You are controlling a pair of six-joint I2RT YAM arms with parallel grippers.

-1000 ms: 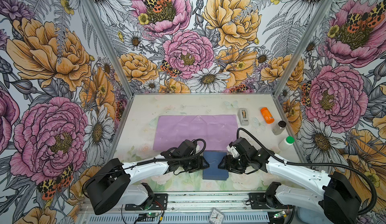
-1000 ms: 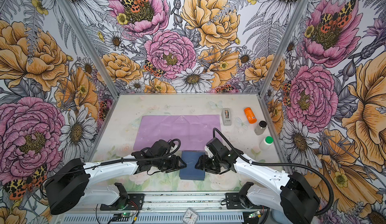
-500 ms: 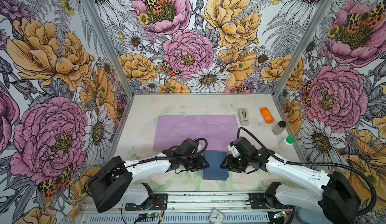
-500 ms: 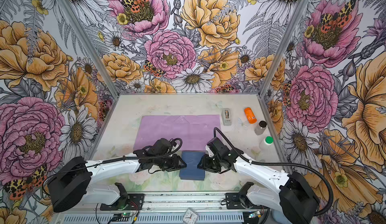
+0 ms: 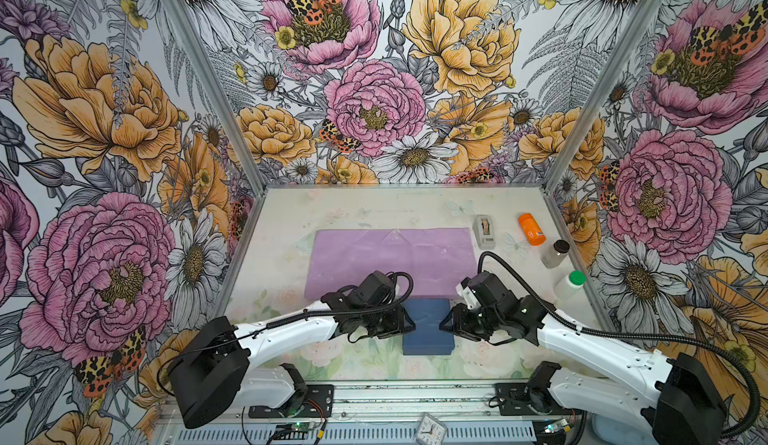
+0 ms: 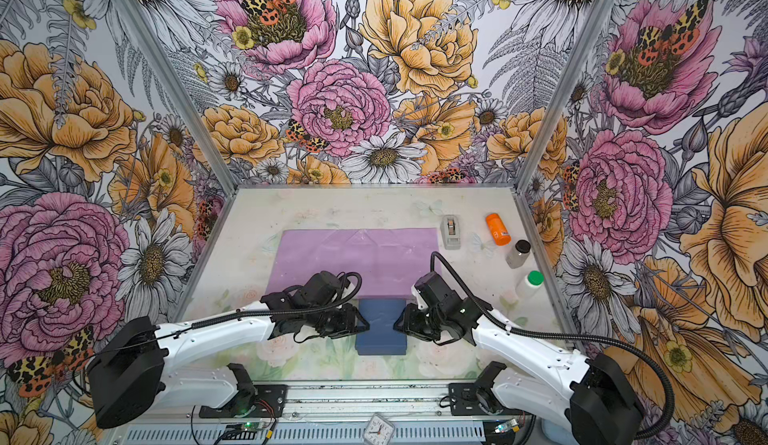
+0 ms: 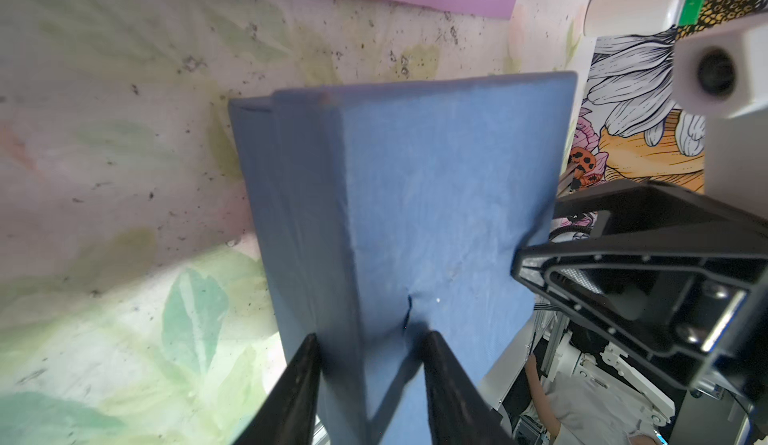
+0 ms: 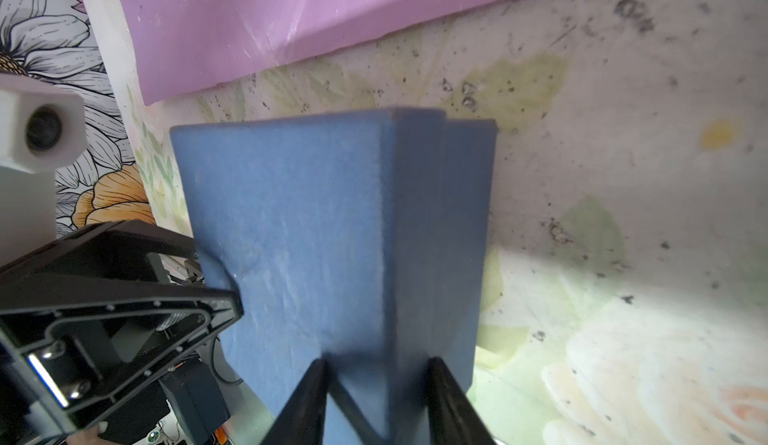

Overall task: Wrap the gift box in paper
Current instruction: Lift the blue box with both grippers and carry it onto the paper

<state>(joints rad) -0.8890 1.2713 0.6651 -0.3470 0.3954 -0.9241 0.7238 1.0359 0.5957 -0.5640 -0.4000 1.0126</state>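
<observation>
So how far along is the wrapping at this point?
Done: the paper lies spread flat, lilac face up. In hand: the left gripper and right gripper each clamp an opposite side of the gift box, just in front of the sheet, not on it. Left: moving the box onto the paper and every fold; nothing is wrapped yet.

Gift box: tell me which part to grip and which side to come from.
Grip the left and right edges, jaws spanning its height, coming in level from each side. The gift box lies flat and squat; its top looks too wide to span, its walls low enough. The left tool and right tool pinch it so, opposite each other.
</observation>
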